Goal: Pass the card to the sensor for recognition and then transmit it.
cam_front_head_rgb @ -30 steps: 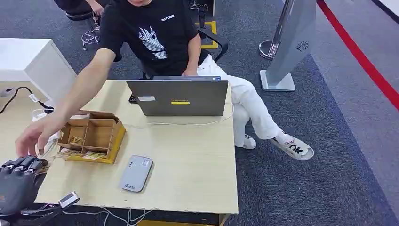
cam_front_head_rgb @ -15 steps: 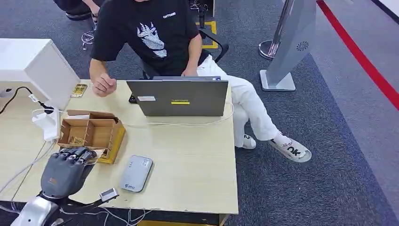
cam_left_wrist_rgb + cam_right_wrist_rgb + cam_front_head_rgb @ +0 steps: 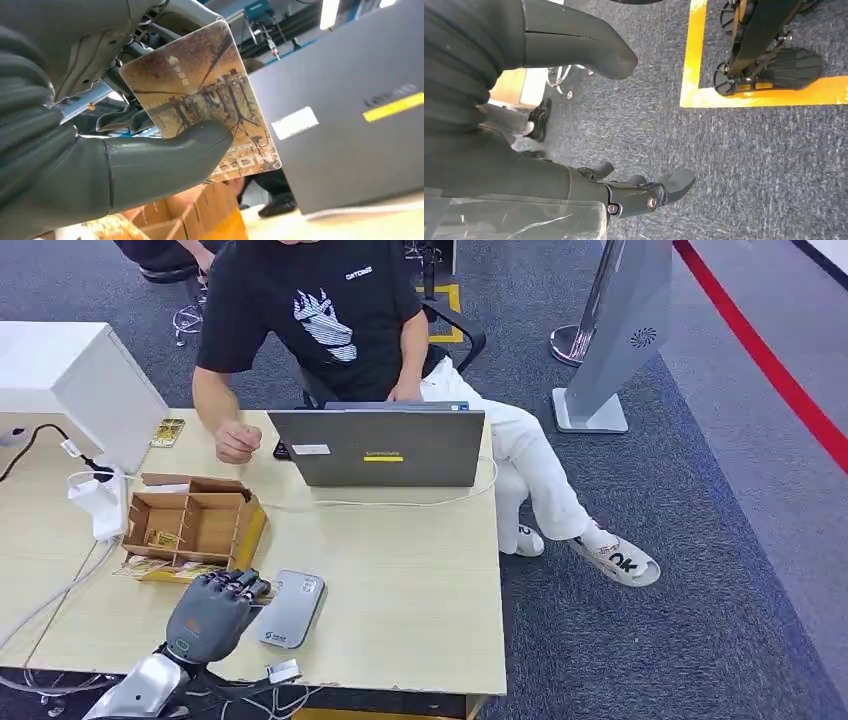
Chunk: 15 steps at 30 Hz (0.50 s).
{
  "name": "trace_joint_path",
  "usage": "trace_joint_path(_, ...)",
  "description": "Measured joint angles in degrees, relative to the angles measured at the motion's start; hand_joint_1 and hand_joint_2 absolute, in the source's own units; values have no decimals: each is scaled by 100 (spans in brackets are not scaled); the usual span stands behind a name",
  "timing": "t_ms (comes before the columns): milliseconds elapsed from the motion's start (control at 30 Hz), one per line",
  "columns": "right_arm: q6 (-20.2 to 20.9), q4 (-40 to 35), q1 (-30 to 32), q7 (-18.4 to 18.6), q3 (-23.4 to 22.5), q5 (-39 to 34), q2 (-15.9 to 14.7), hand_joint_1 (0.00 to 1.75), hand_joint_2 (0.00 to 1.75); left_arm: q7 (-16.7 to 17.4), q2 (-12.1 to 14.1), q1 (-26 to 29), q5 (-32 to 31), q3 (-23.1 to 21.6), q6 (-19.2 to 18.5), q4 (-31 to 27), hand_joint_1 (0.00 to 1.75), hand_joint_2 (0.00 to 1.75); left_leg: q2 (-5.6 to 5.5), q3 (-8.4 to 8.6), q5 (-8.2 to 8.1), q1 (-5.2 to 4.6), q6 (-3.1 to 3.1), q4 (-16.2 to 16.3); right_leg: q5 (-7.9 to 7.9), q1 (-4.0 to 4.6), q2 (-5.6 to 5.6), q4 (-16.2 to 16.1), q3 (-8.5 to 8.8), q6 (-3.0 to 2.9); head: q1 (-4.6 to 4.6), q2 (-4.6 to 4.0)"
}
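Now the left hand (image 3: 210,615) pinches the card (image 3: 200,100) between thumb and fingers (image 3: 240,585), just beside the grey sensor (image 3: 289,608) on the desk (image 3: 400,580). Beyond the fingers sit a cardboard box (image 3: 195,525) and a laptop (image 3: 380,447). The right hand (image 3: 574,120) hangs with fingers apart, holding nothing.

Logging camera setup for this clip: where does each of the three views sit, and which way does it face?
Head view: high on the body, facing forward and down at the table; left hand beside the sensor.
Left wrist view: behind the left hand, facing the laptop; thumb pinning the card.
Right wrist view: behind the hanging right hand, facing carpet.
Shared: head and left wrist views show the laptop and box.
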Motion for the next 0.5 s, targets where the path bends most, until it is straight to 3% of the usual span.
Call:
trace_joint_path(267, -11, 0, 1, 11, -37, 4, 0, 0, 175, 59, -24, 2, -72, -267, 4, 251, 175, 175, 0, 0, 0, 0, 0, 0, 0, 0, 0, 0, 0, 0, 0, 0)
trace_joint_path(500, 18, 0, 0, 11, -96, 74, 0, 0, 175, 230, -26, -121, -7, -528, -361, 613, 175, 175, -1, 1, 0, 0, 0, 0, 0, 0, 0, 0, 0, 0, 0, 2)
